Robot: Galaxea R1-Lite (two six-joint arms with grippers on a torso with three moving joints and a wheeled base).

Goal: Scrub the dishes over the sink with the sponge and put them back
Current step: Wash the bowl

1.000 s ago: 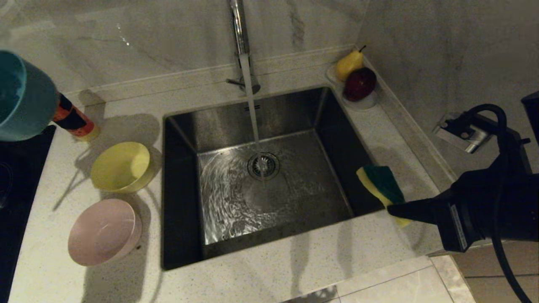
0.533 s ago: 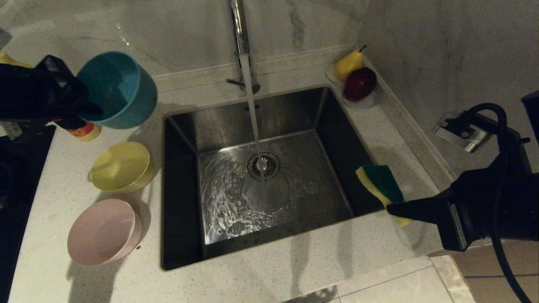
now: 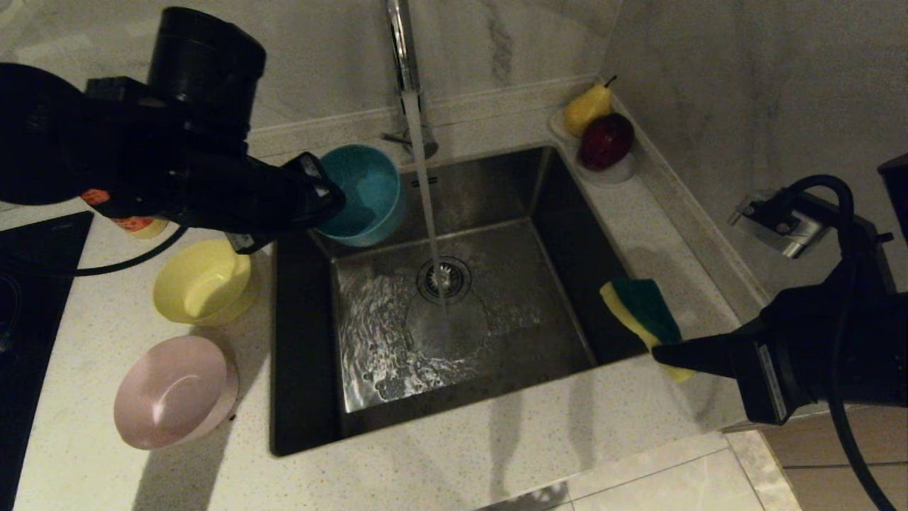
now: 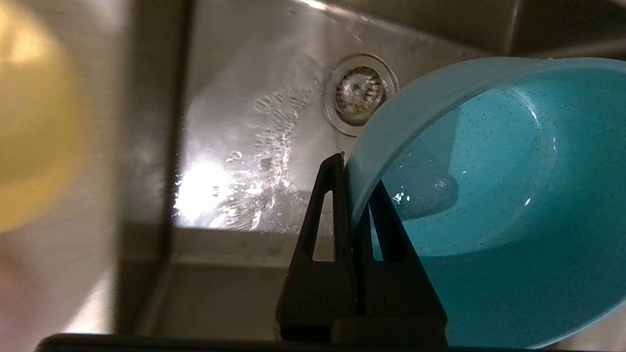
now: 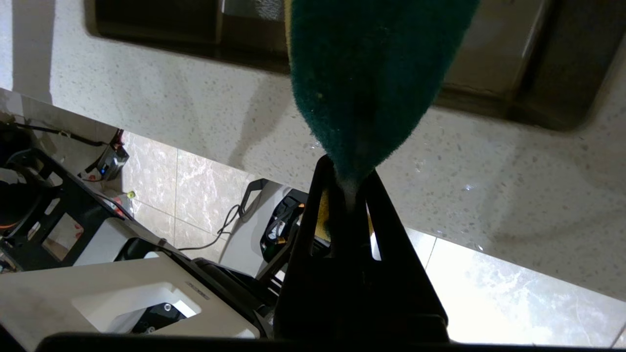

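Blue bowl [image 3: 362, 193], wet and tilted, pinched by left fingers [image 4: 326, 205]; right fingers [image 5: 313, 215] pinch sponge [image 3: 642, 309].

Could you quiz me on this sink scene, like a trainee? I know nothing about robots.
1. True or false: the blue bowl sits on the counter beside the yellow bowl.
2. What does the right gripper hold: A) the pear, B) the sponge, C) nothing?
3. Fill in: water from the tap runs into the ____.

Key
1. False: the left gripper holds it by the rim over the sink, one finger inside and one outside.
2. B: its fingers pinch the sponge at the sink's right edge.
3. Sink.
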